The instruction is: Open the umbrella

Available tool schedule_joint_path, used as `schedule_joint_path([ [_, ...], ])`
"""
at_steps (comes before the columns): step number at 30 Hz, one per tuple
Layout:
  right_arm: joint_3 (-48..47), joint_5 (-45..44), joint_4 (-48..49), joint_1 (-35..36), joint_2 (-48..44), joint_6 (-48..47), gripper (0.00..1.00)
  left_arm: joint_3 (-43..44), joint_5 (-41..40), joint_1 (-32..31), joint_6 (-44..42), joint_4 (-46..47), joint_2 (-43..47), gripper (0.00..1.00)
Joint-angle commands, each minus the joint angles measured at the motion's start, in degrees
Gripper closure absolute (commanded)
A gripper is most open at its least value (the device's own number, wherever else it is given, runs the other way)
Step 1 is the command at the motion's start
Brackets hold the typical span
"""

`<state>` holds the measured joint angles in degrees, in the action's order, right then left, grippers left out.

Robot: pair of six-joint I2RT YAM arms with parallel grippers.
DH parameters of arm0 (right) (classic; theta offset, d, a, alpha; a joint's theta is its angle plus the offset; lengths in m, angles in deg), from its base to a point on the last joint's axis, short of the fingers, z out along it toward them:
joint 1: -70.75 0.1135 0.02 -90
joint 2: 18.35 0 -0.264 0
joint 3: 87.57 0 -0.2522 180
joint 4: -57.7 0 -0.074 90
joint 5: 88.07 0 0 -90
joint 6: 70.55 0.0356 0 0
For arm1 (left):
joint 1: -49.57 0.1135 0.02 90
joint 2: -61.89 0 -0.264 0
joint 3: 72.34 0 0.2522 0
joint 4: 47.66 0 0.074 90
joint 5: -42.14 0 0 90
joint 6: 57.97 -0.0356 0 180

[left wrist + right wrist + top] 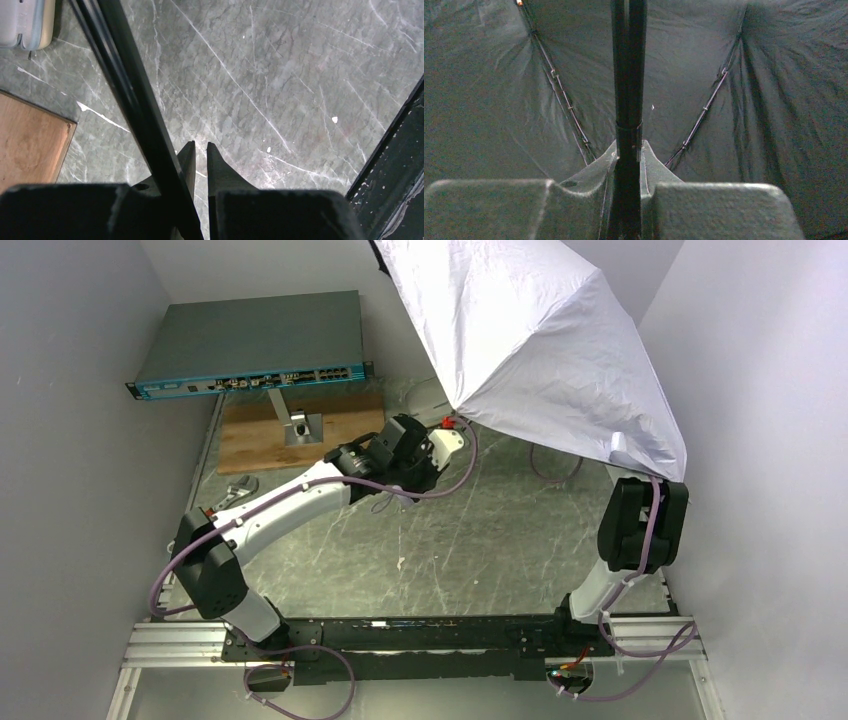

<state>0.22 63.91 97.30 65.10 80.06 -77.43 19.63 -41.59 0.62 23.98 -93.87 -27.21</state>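
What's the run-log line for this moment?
umbrella canopy: spread | right gripper: shut on shaft | left gripper: shut on shaft

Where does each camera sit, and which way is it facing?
Top external: above and behind the bases, looking down on the grey marbled table, the left arm, the right arm and the open silvery-white umbrella.
Left wrist: faces down past its own fingers at the table, a thin black rod and a brown wooden board.
Right wrist: under the canopy, looking along the black shaft, its own fingers clamping it.
Shared: top and left wrist both show the board and table.
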Motion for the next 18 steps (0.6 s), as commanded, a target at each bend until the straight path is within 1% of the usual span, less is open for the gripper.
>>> schedule_joint_path([
  [1, -10.53, -53.66, 1.56, -19.37, 2.36, 0.31, 1.00, -9.57, 8.03, -4.43, -16.13, -45.86, 0.95, 1.00],
  [6, -9.14, -55.24, 1.46, -20.04, 2.20, 0.36, 1.00, -10.54, 7.04, -5.13, -17.05, -46.13, 0.33, 1.00],
  [9, -3.35, -53.32, 2.86, -18.89, -0.57, 0.20, 1.00, -7.37, 7.26, -6.07, -17.04, -46.46, -0.94, 1.00],
  [12, 4.10, -49.74, 3.62, -17.02, -5.05, 1.79, 1.00, 1.56, 7.42, -6.25, -16.98, -46.90, -3.90, 1.00],
  [15, 12.63, -44.04, 4.65, -14.23, -10.92, 2.22, 1.00, 13.76, 7.72, -6.38, -17.37, -48.92, -9.02, 1.00],
  [16, 15.39, -41.98, 5.16, -13.35, -12.57, 2.46, 1.00, 19.36, 7.91, -6.42, -17.35, -49.81, -10.86, 1.00],
  [18, 19.51, -40.10, 4.28, -10.86, -15.83, 2.57, 1.00, 26.48, 8.73, -6.55, -17.12, -51.14, -14.00, 1.00],
])
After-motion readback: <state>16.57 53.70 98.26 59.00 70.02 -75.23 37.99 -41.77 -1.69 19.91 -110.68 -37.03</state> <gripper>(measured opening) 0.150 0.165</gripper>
